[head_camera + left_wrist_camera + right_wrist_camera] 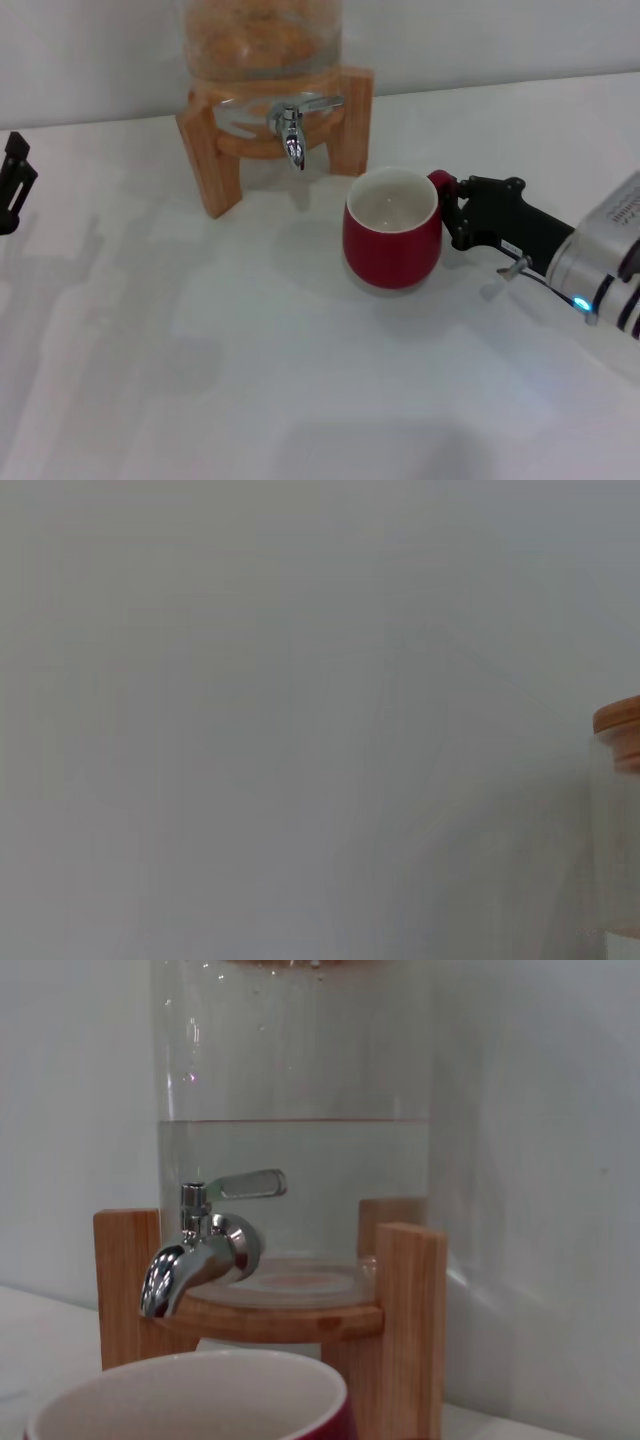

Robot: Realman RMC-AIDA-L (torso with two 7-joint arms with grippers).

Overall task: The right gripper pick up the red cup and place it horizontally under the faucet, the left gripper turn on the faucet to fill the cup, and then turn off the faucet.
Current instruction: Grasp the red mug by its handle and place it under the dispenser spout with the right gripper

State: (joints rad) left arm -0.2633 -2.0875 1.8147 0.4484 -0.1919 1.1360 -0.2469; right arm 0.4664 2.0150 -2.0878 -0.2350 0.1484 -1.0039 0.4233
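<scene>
From the head view, one rounded glossy dark-red cup with a white inside stands upright on the white worktop, just in front of and to the right of one small chrome faucet on a glass jar in a wooden stand; the cup is not yet under the spout. The right claw, black and two-fingered on a silver arm, is at the cup's small red handle with its fingers about that handle, seemingly clamped on it, though the contact is partly hidden. The left claw sits parked at the far left edge, well apart from everything; whether it is apart or together I cannot tell. To do this step well, I judge the grip should be kept firm on the handle, the cup kept level, and its mouth brought squarely under the spout, watching the stand's right leg. The left wrist view shows only blank wall and a sliver of the jar's wooden lid at the edge. The right wrist view looks over the cup's white rim at the faucet, its flat lever lying sideways, with water standing in the jar; the spout is beyond the rim, not over it.
</scene>
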